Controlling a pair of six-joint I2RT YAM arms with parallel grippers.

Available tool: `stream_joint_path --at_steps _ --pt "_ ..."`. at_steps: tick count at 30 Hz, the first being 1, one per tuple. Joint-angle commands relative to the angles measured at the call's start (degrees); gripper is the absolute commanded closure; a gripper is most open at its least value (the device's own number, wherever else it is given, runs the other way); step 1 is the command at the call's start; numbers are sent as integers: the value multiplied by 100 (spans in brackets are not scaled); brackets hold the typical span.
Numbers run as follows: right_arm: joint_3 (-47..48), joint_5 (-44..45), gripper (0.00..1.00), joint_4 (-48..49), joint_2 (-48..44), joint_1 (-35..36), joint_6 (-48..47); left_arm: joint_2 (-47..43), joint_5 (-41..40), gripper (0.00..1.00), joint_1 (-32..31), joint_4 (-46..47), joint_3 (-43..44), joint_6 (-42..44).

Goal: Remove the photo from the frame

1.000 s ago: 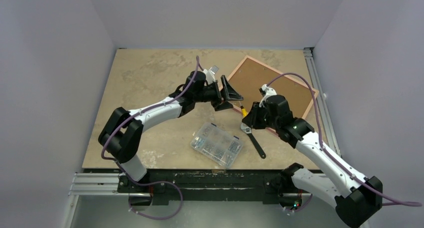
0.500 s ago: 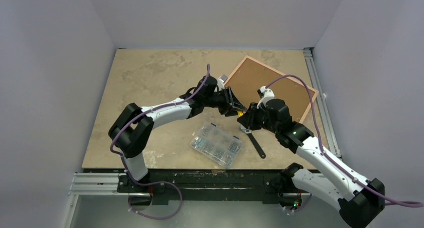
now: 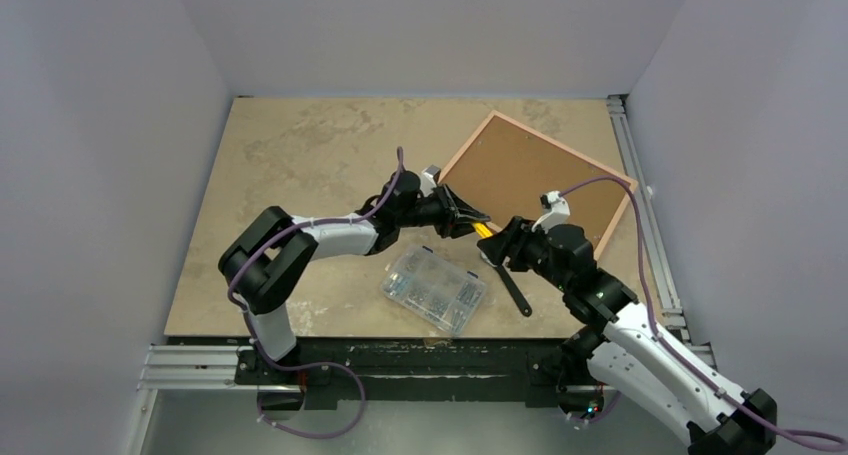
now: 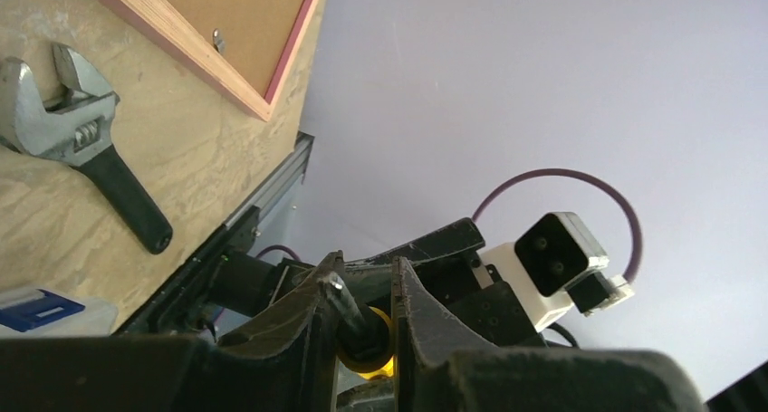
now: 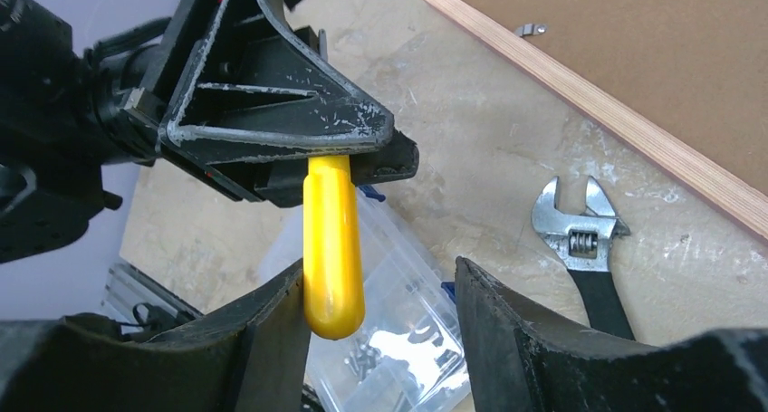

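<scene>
Handover of the yellow-handled screwdriver [image 5: 332,249] is judged complete: it is now clamped in the left end effector [image 3: 472,221], the right end effector [image 5: 379,278] is around the handle with jaws apart, and the frame [image 3: 535,175], upper right on the counter [image 3: 300,155], remains unopened, photo unseen.

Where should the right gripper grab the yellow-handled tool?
Grip the yellow-handled tool by the bare handle jutting from the left gripper, coming from its rounded butt end, right gripper fingers either side. The shaft end is clamped in the left gripper.
</scene>
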Motion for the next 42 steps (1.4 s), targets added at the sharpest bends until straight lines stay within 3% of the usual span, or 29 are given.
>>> stream_joint_path --at_steps 1,3,5,7,17,23,27,42 --pt "-105 351 46 591 -223 24 376 -148 -162 100 16 973 -224 -887" --pt "-94 358 54 713 -219 24 377 -162 -227 100 13 986 -303 -1037" --pt "-101 322 78 879 -148 26 383 -122 -232 100 18 1022 -297 -1115" --pt "-140 240 85 1094 -41 26 424 -61 -261 100 2 1140 -336 -1287" --pt "79 384 68 1155 311 27 265 44 -240 100 -10 1442 -460 -1540" --pt "174 448 70 1155 367 28 142 82 -220 100 -15 1491 -476 -1562" --pt "304 542 61 1020 283 23 -64 135 -208 100 -11 1473 -487 -1557" --pt "315 302 58 1160 410 24 -133 253 -135 100 -33 1643 -380 -1680"
